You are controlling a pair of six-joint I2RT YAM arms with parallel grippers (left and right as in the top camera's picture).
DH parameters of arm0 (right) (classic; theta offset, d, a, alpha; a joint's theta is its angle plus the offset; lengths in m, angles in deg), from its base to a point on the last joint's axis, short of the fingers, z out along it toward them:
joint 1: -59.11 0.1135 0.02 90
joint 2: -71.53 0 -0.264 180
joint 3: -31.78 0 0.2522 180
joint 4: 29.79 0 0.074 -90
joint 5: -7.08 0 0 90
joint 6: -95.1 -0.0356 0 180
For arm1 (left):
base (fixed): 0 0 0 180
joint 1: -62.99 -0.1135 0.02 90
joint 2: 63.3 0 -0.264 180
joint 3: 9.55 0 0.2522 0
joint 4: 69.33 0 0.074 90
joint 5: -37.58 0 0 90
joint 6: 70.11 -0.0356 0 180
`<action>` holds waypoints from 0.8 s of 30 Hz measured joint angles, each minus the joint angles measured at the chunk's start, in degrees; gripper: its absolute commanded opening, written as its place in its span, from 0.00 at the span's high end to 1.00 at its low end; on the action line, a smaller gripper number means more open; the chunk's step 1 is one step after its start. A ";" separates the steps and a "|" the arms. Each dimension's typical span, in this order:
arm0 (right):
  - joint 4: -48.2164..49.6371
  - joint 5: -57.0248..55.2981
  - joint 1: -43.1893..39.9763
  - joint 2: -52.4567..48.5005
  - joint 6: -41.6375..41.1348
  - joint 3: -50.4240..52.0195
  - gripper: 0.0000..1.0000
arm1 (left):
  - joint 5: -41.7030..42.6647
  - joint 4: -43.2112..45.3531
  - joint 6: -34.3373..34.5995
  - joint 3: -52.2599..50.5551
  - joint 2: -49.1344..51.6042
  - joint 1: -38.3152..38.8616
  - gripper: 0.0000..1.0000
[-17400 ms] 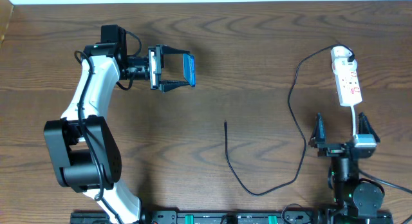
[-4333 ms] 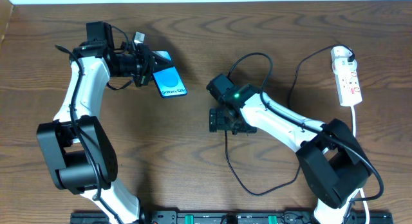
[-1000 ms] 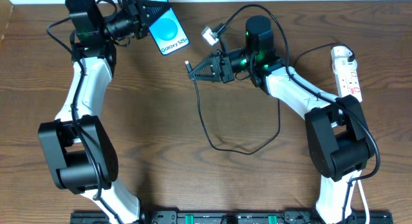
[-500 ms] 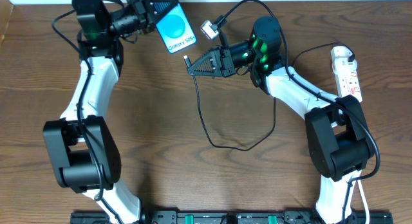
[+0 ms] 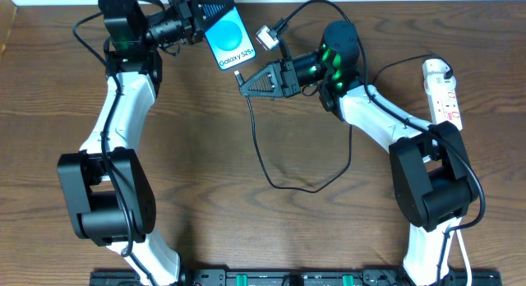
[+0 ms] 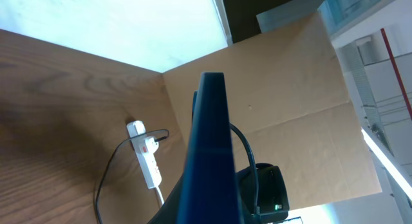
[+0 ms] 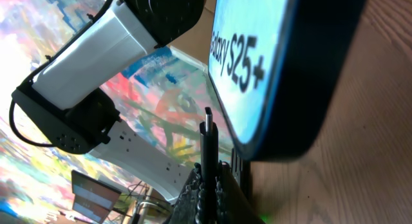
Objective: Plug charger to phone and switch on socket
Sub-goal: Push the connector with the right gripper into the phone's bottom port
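Left gripper [image 5: 200,13] clamps the phone [image 5: 230,41], held aloft at the far side | right gripper [image 5: 249,85] pinches the charger [image 7: 208,147] at its tip | we note the phone has edged toward the tip since half a second ago, now just beside its bottom edge, unseated, so insertion looks next | socket [image 5: 442,99] untouched, far right

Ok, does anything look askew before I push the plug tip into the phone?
Nothing looks damaged. The charger tip in the right end effector seems offset, though: in the right wrist view it sits beside the phone screen face, not square to its bottom edge.
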 measured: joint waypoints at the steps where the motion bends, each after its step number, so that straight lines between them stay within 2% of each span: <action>1: 0.02 -0.02 0.00 0.00 -0.07 0.00 0.99 | 0.02 0.00 -0.02 0.00 0.00 0.00 0.93; 24: 0.02 -0.02 -1.51 0.00 -0.15 0.00 0.99 | 2.12 0.17 -0.22 0.00 0.00 0.00 0.93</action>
